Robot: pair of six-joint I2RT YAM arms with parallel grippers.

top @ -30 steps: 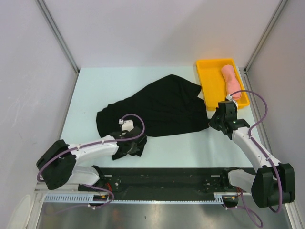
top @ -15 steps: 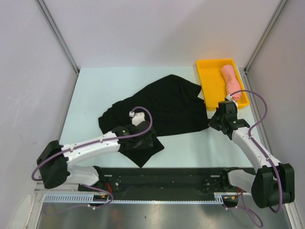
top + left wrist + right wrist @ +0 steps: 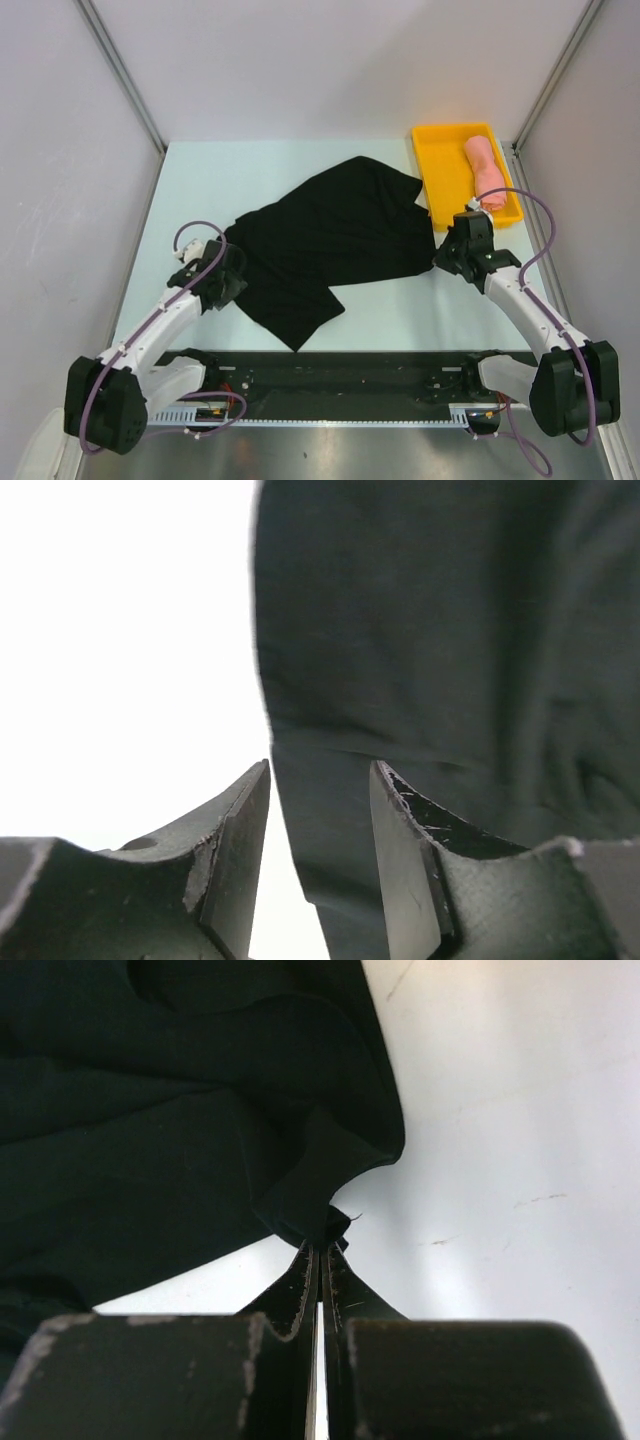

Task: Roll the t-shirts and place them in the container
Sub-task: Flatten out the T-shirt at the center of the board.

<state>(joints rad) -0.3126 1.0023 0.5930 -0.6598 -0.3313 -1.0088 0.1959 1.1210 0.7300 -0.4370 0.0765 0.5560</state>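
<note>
**Right gripper (image 3: 322,1245) pinches black t-shirt (image 3: 330,230)**

We see its jaws pressed together on a corner of the cloth, and the shirt spreads ahead and to its left. Our left gripper (image 3: 320,775) stands spread and empty, the shirt's edge just ahead. Beyond the right gripper, the salmon-pink roll (image 3: 486,165) lies in a yellow tray (image 3: 440,178).

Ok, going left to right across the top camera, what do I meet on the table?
Left gripper → black t-shirt → right gripper, pinching the shirt's corner → salmon-pink roll, lying in the yellow tray.
</note>
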